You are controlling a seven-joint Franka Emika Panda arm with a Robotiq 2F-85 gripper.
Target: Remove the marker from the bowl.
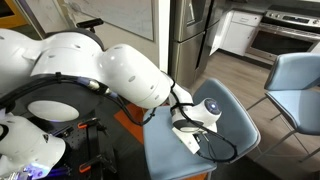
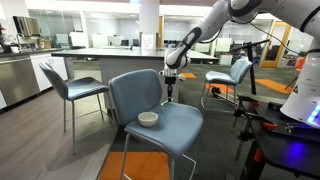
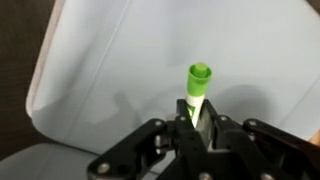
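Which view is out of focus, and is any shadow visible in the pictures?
Wrist view: soft overall, the marker in the claw blurred, a faint shadow on the chair seat left of it. In an exterior view the white arm, near the lens, looms large. In an exterior view: evenly lit, the bowl small but distinct.

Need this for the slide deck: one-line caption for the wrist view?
Gripper clamped on a green marker, held over the pale blue chair seat.

Blue chair (image 2: 135, 95), steel fridge (image 1: 190, 30), oven (image 1: 285, 35)
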